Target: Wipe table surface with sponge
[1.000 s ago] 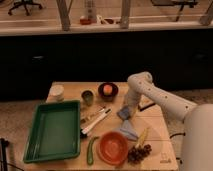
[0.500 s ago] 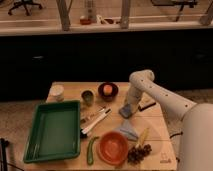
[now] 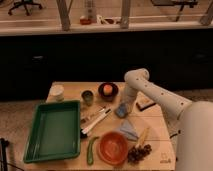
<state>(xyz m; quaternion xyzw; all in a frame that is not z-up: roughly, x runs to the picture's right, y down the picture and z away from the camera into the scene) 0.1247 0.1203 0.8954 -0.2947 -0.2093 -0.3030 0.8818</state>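
The sponge (image 3: 121,110), a small blue-grey block, is on the light wooden table surface (image 3: 155,120) right of centre. My gripper (image 3: 124,104) reaches down from the white arm (image 3: 150,92) and is shut on the sponge's top, pressing it against the tabletop. The arm's elbow bends above the table's back right part. The fingertips are mostly hidden behind the wrist and the sponge.
A green tray (image 3: 30,145) lies at the left. An orange bowl (image 3: 112,148), a folded grey-blue cloth (image 3: 129,130), grapes (image 3: 139,153) and a green vegetable (image 3: 91,150) lie in front. Utensils (image 3: 95,120), a can (image 3: 88,97), a white cup (image 3: 57,92), a dark bowl with fruit (image 3: 107,90) and a brown-and-white block (image 3: 145,103) surround the sponge.
My gripper and the sponge have shifted slightly left and toward the back of the table. Nothing else has moved.
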